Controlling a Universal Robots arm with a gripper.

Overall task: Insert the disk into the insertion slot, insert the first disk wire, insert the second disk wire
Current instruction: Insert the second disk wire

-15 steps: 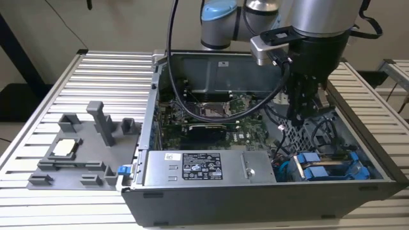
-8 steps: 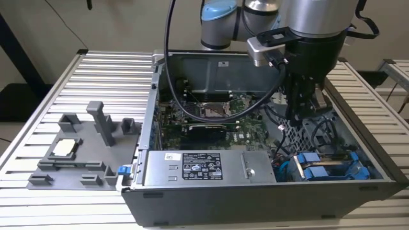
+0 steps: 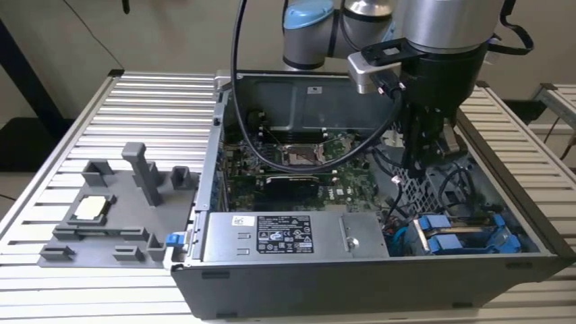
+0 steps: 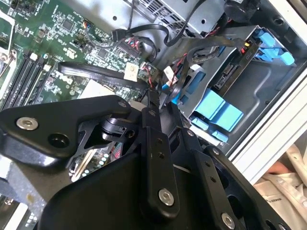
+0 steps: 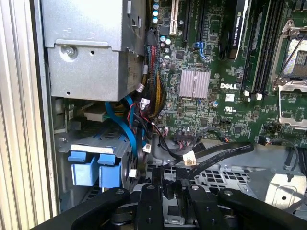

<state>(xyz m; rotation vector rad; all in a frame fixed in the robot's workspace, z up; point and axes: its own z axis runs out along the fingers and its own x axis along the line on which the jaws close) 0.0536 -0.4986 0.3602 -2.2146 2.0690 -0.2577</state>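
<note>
So the gripper (image 3: 419,160) was reaching down into the open PC case (image 3: 360,287), just past the power supply (image 3: 270,236) on the exterior view's right and right above the perforated metal cage (image 3: 441,185). Honestly couldn't tell if the jaws were gapped or pinching something, there was too much black cabling around them. The disk (image 3: 447,241) in its blue carrier was already sitting in the insertion slot (image 3: 504,237), right beside the power supply at the same edge of the case. In the first wrist view a blue cable (image 5: 125,120) and some red-and-black wires (image 5: 144,108) hung loose below the power supply, and two flat black cables (image 5: 216,154) ran near the gripper.
</note>
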